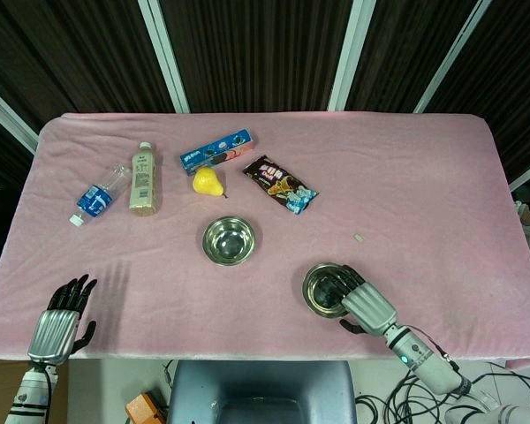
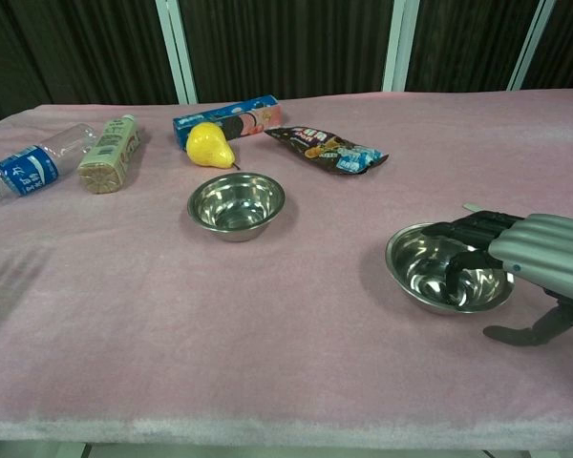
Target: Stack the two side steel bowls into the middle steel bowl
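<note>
Two steel bowls stand on the pink cloth. One bowl (image 1: 229, 240) (image 2: 236, 203) sits left of centre, empty and untouched. The other bowl (image 1: 318, 288) (image 2: 422, 264) lies nearer the front, right of centre. My right hand (image 1: 360, 302) (image 2: 530, 248) reaches over this bowl from its right side. Its dark fingers (image 2: 463, 256) hang over the rim into the bowl, and the thumb stays outside, low by the cloth. The bowl rests flat on the table. My left hand (image 1: 60, 321) hovers open at the front left edge, far from both bowls, and is out of the chest view.
Along the back left lie a water bottle (image 1: 97, 196), a beige drink bottle (image 1: 142, 179), a blue biscuit box (image 1: 216, 150), a yellow pear (image 1: 208, 182) and a dark snack packet (image 1: 280, 185). A small white scrap (image 1: 359, 237) lies right of the bowls.
</note>
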